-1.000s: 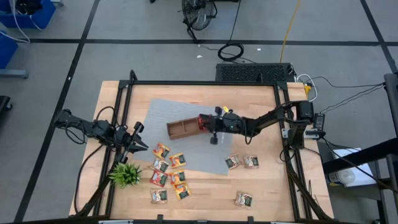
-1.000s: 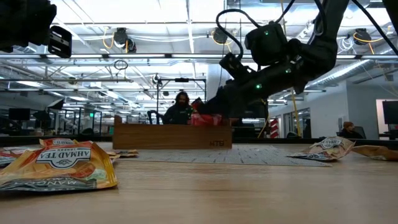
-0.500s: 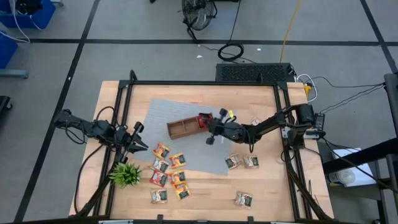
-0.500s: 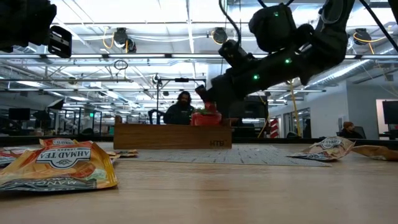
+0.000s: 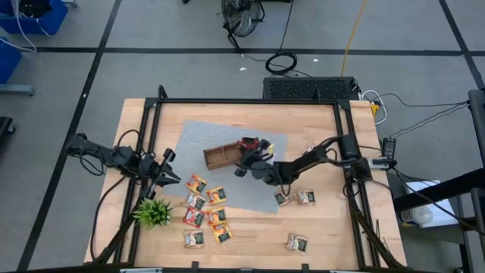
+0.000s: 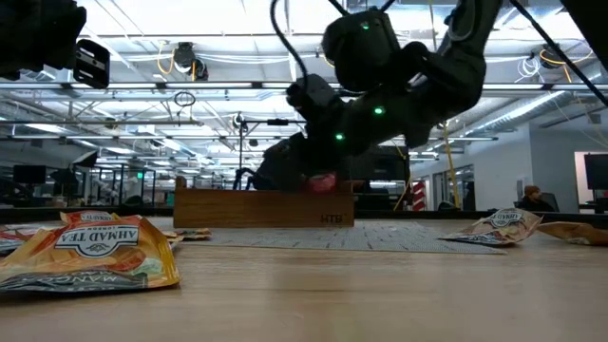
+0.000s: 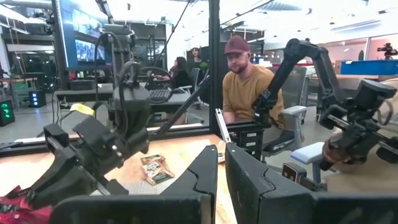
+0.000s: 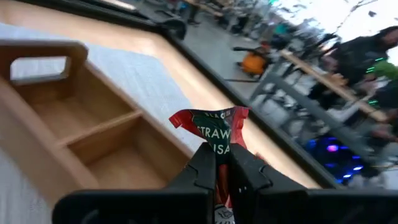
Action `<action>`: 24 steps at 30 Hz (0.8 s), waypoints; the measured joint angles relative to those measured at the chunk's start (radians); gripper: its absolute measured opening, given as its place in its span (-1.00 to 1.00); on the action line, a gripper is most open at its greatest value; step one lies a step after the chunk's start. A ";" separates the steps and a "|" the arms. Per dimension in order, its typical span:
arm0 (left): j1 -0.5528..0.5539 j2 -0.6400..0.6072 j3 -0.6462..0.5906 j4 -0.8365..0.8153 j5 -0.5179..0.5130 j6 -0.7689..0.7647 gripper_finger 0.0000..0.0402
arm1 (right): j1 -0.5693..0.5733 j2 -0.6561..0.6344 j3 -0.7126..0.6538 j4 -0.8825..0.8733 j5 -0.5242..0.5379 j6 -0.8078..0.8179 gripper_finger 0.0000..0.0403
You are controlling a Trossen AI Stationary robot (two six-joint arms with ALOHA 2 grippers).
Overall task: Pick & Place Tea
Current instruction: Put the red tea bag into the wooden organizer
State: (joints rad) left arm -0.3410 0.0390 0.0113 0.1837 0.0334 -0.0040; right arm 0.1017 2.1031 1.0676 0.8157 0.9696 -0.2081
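My right gripper (image 5: pixel 248 152) is shut on a red tea sachet (image 8: pixel 214 127) just above the right end of the brown wooden tray (image 5: pixel 220 157). The tray lies on a grey mat (image 5: pixel 198 135). In the low view the sachet (image 6: pixel 323 181) shows right at the rim of the tray (image 6: pixel 256 209). Several more tea sachets (image 5: pixel 206 206) lie flat on the table near the front left, and others (image 5: pixel 295 197) lie at the right. My left gripper (image 5: pixel 168 176) waits shut at the table's left edge, touching nothing. My right gripper pinches the red sachet's lower part (image 8: pixel 219 144) between its two fingers. The fingers come nearly level, slanting in from the table's near right side. The sachet's upper part sticks out past the fingertips, crumpled. It is lifted clear, over the tray's right end compartment.
A small green plant (image 5: pixel 154 212) stands at the front left corner beside the sachets. A black frame (image 5: pixel 250 101) runs round the table. One sachet (image 5: pixel 295 243) lies near the front edge. People sit in the room beyond the table.
My right arm has swung toward the table's near edge and left, and its wrist has turned so the gripper now points toward the far left. The red sachet has stayed in the shut fingers at the tray's right end and sunk slightly toward its rim.
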 joint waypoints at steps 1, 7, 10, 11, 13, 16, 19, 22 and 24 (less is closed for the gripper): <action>0.000 0.000 0.000 0.000 0.000 0.000 -0.83 | 0.004 0.007 0.007 -0.002 0.029 -0.013 -0.95; 0.000 0.000 0.000 0.000 0.000 0.000 -0.83 | 0.006 0.012 0.005 -0.035 0.098 0.038 -0.95; 0.000 0.000 0.000 0.000 0.000 0.000 -0.83 | 0.005 0.012 0.005 -0.079 0.105 0.097 -0.94; 0.000 0.000 0.000 0.000 0.000 0.000 -0.83 | 0.005 0.012 0.005 -0.101 0.103 0.121 -0.94; 0.000 0.000 0.000 0.000 0.000 0.000 -0.83 | 0.005 0.012 0.005 -0.141 0.103 0.158 -0.94; 0.000 0.000 0.000 0.000 0.000 0.000 -0.83 | 0.005 0.011 0.005 -0.182 0.097 0.208 -0.94; 0.000 0.000 0.000 0.000 0.000 0.000 -0.83 | 0.002 0.011 0.004 -0.193 0.042 0.218 -0.93; 0.000 0.000 0.000 0.000 0.000 0.000 -0.83 | 0.002 0.011 0.004 -0.192 0.001 0.214 -0.87; 0.000 0.000 0.000 0.000 0.000 0.000 -0.83 | 0.003 0.011 0.004 -0.192 -0.001 0.209 -0.79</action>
State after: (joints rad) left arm -0.3411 0.0387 0.0113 0.1837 0.0334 -0.0040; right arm 0.1048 2.1139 1.0714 0.6235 0.9690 0.0012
